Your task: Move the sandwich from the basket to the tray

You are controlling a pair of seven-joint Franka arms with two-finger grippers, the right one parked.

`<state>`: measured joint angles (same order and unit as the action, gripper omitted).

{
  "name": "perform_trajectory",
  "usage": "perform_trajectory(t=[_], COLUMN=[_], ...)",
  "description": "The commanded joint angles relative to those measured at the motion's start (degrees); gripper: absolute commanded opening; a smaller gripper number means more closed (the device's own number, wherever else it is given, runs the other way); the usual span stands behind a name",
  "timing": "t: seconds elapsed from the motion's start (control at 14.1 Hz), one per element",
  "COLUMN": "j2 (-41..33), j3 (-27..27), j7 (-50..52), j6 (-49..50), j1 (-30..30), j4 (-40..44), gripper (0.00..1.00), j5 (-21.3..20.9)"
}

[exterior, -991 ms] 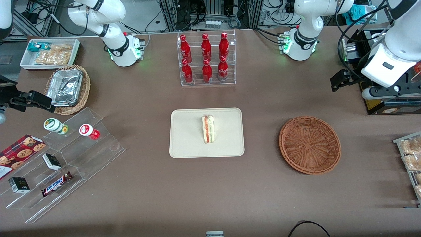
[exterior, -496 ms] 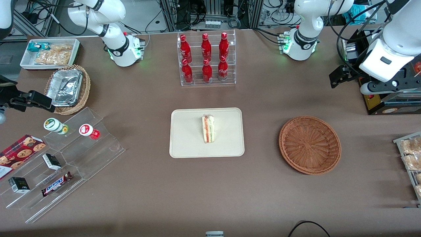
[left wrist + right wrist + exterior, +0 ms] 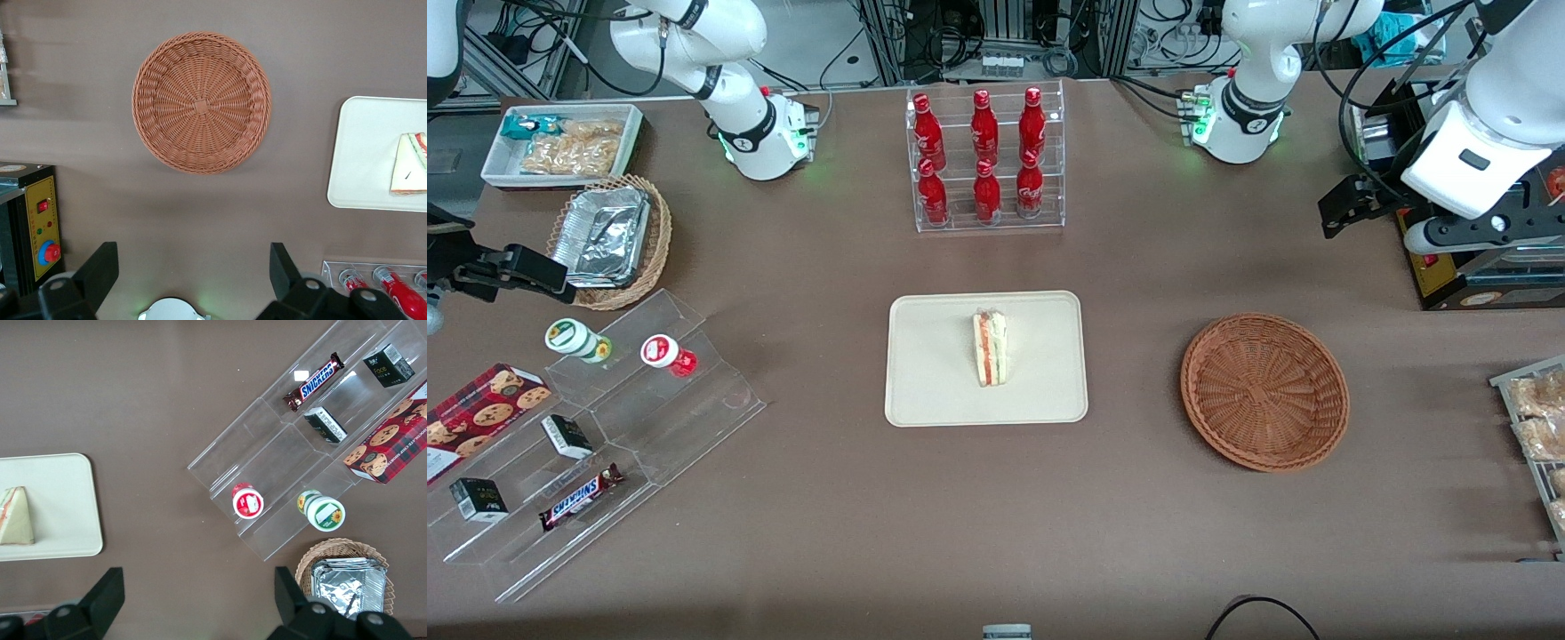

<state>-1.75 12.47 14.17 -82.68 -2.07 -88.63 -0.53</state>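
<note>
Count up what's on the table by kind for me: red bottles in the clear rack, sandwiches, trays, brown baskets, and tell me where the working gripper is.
Red bottles in the clear rack: 6
Sandwich, on the tray: 1
Tray: 1
Basket, nothing in it: 1
Total: 9
The gripper is open, holding nothing, above the table toward the working arm's end.

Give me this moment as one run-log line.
sandwich: on tray | basket: empty | claw: open, high, nothing held, farther from front camera than basket | step: hovering

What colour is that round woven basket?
Reddish-brown basket, seen best from the left wrist; the open claw hovers above the table beside it.
</note>
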Motion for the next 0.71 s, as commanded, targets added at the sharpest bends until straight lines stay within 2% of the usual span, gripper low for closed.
perform_trajectory(t=[0.0,0.64], j2=[-0.54,0.16], j3=[0.1,0.01], j7=[-0.19,-0.1], j6=[-0.2,-0.46], j1=[-0.39,-0.48], j4=[0.22,2.06], gripper=[1.0,1.0], j5=[0.18,0.18])
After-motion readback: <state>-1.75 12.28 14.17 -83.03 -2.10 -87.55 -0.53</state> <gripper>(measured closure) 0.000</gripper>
